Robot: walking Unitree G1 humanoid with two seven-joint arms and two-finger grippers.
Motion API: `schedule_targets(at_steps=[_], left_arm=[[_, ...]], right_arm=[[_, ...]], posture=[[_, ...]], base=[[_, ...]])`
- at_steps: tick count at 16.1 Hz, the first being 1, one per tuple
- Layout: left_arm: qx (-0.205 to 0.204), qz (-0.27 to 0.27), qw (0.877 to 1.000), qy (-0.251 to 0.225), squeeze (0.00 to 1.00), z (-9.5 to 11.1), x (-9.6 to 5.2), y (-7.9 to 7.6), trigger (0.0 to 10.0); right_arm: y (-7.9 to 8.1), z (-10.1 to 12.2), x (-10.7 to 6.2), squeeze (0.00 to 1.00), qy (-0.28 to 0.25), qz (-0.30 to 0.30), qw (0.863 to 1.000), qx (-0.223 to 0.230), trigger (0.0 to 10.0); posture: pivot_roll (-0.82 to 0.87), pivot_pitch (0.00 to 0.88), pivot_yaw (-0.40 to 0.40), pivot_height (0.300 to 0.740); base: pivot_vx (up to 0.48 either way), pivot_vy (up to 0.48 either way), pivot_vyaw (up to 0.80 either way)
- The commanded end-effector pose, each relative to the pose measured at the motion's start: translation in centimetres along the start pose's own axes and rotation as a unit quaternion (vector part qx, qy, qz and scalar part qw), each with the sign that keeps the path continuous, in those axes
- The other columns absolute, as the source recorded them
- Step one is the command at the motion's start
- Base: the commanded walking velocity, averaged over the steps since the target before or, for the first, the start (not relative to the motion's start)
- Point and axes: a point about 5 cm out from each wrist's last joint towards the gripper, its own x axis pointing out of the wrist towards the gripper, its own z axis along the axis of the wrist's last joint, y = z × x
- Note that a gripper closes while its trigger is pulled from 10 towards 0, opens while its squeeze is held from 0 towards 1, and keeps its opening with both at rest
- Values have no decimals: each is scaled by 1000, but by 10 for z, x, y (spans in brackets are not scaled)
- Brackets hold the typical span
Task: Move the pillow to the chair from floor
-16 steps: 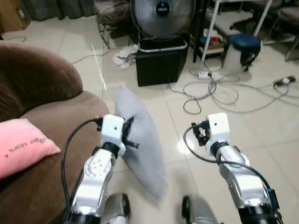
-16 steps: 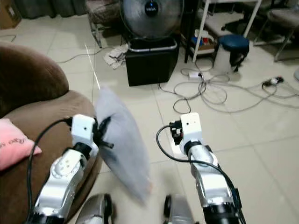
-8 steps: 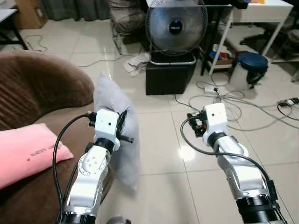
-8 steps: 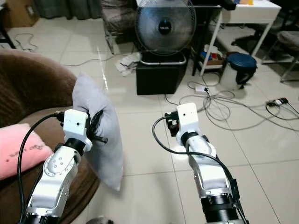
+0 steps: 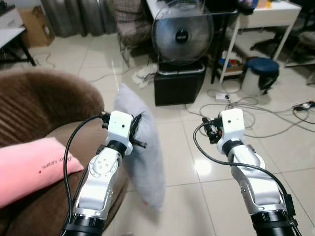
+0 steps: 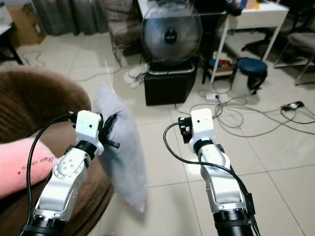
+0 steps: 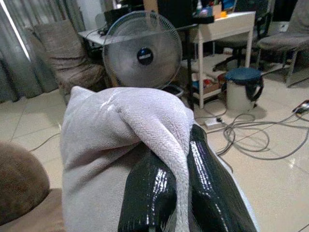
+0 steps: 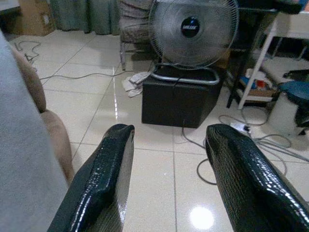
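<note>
Left gripper [image 5: 138, 135], at about 9 o'clock in the left eye view: jaws pinching a fold of the soft light-grey fleece pillow [image 5: 145, 152]. In the left wrist view, grey fabric [image 7: 120, 145] is bunched between the two glossy black fingers [image 7: 212, 188], which press on it from both sides.

The pillow hangs upright from that grip, off the floor, top corner toward 12 o'clock, lower corner toward 6 o'clock, clear of the cream glossy tiled floor [image 5: 187, 162]. It sits just beside the front edge of the brown plush upholstered chair [image 5: 44, 108], on the chair's 3 o'clock side; contact with the chair edge cannot be told.

A pink rectangular cushion with dark lettering [image 5: 34, 167] lies on the chair seat at 8 o'clock.

Right gripper [image 6: 184, 130], at 3 o'clock of the pillow and apart from it: jaws spread, nothing between them. In the right wrist view its two black fingers [image 8: 106, 169] frame bare floor.

Background, toward 12 o'clock: round grey pedestal fan [image 5: 182, 32] standing on top of a black box. Toward 2 o'clock: blue-lidded trash bin [image 5: 261, 69], white tabletop [image 5: 266, 10], and loose grey cables [image 5: 256, 113] coiled on the tiles.
</note>
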Motion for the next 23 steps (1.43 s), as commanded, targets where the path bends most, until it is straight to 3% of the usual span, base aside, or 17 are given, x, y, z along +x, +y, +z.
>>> schedule_targets(at_steps=[1, 7, 15, 23], left_arm=[[-4, 4, 1000, -23, 0, 11, 6, 1, 10000], [-6, 13, 1000, -12, 0, 5, 4, 1, 10000], [6, 52, 999, -4, 0, 2, -6, 13, 10000], [-13, 42, 999, 7, 0, 4, -5, 11, 10000]], right_arm=[[3, -3, -3, 0, 6, 7, 1000, -10, 10000], [6, -5, -2, 0, 12, 14, 1000, -12, 10000], [11, -12, 5, 0, 32, 33, 999, -19, 10000], [9, -22, -1, 0, 49, 7, 999, 5, 10000]], posture=[[-109, 0, 71, 740], [-87, 0, 43, 740], [-32, 0, 8, 740], [-37, 0, 35, 740]], base=[[0, -480, 0], [0, -480, 663], [0, -480, 780], [0, 120, 0]])
